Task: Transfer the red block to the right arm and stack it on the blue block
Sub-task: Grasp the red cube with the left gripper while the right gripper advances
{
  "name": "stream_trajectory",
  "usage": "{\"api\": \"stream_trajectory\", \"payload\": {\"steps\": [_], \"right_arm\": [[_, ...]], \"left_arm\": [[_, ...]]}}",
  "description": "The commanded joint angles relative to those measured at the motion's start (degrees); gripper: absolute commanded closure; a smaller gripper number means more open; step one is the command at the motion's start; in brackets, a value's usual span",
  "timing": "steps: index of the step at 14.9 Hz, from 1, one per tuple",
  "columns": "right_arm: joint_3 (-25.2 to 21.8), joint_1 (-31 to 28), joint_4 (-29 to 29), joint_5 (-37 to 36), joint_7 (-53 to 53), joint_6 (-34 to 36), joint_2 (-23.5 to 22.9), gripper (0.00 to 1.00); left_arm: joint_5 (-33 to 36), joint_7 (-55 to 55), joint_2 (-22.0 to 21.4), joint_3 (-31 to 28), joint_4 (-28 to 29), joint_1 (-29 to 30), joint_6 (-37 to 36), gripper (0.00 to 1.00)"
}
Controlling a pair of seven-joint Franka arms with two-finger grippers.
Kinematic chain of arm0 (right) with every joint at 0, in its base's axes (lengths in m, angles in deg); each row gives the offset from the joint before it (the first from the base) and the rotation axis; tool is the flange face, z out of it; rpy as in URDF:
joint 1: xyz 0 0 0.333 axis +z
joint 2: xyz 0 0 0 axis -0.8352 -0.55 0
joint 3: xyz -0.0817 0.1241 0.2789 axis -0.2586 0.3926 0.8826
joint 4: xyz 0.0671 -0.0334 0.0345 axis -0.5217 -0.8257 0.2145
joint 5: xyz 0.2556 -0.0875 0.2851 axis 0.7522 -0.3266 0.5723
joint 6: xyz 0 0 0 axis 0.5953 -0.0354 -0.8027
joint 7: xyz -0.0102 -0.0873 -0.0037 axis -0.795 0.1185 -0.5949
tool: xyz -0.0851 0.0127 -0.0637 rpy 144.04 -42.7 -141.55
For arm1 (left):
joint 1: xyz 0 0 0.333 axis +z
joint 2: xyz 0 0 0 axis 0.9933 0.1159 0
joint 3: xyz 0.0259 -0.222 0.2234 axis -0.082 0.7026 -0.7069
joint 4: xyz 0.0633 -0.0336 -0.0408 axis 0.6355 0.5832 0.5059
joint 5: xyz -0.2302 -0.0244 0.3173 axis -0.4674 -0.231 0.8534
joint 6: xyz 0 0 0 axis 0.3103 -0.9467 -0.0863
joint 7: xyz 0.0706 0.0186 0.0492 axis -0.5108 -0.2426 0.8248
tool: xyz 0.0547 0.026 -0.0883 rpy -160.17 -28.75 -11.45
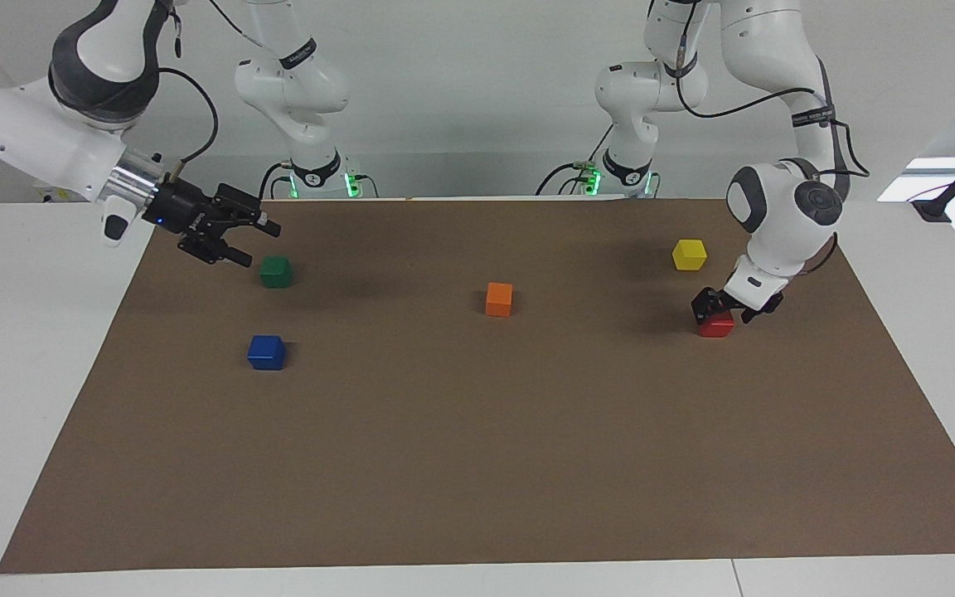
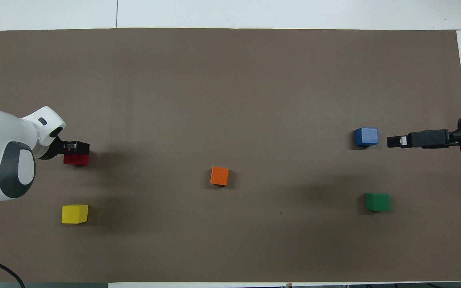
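Left arm is lowering onto the red block; right arm is moving toward the blue block.
Left gripper [image 1: 716,310] is straddling red block [image 1: 717,325] beside the yellow cube [image 1: 689,254], jaws wide, nothing gripped. Right gripper [image 1: 247,239] is hanging open high up near the blue cube. Block looks light, rigid: take opposite flat faces. Blue block [image 1: 266,351] sits free.

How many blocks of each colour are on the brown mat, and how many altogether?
red block: 1
blue block: 1
green block: 1
orange block: 1
yellow block: 1
Total: 5 blocks
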Motion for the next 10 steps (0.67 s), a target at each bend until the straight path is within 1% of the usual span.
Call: {"api": "stream_trajectory", "payload": {"steps": [1, 3, 5, 6, 7, 8, 9, 10], "right_arm": [[0.59, -0.75, -3.75, 9.80, -5.04, 2.32, -0.15, 0.00], [0.59, -0.57, -5.78, 15.08, -6.63, 4.60, -0.15, 0.00], [0.59, -0.13, -7.71, 20.96, -10.04, 7.58, -1.54, 0.00], [0.59, 0.04, -8.24, 23.34, -12.59, 9.08, -2.60, 0.00], [0.68, 0.13, -8.42, 25.02, -13.92, 11.27, -3.57, 0.00], [0.68, 0.65, -9.21, 28.08, -14.28, 13.90, -4.18, 0.00], [0.68, 1.44, -10.43, 31.85, -15.15, 15.93, -5.15, 0.00], [0.68, 2.32, -10.79, 34.33, -17.60, 17.95, -6.46, 0.00]], "left_arm": [[-0.36, -0.69, -0.07, -0.70, 1.81, -1.04, 2.41, 0.00], [-0.36, -0.69, 0.02, -0.79, 3.47, -1.13, 4.33, 0.00], [-0.36, -0.69, -0.07, -0.79, 4.71, -1.13, 5.84, 0.00], [-0.45, -0.51, 0.01, -0.79, 4.71, -1.13, 5.49, 0.07], [-0.45, 0.01, 0.02, -0.88, 4.45, -1.13, 4.88, 0.59], [-0.45, 0.45, -0.07, -0.88, 4.10, -1.04, 3.05, 1.00], [-0.62, 1.15, -0.07, -0.97, 3.14, -1.04, 1.55, 1.00], [-0.71, 4.38, 0.28, -0.88, 0.34, -0.95, -1.60, 1.00]]}}
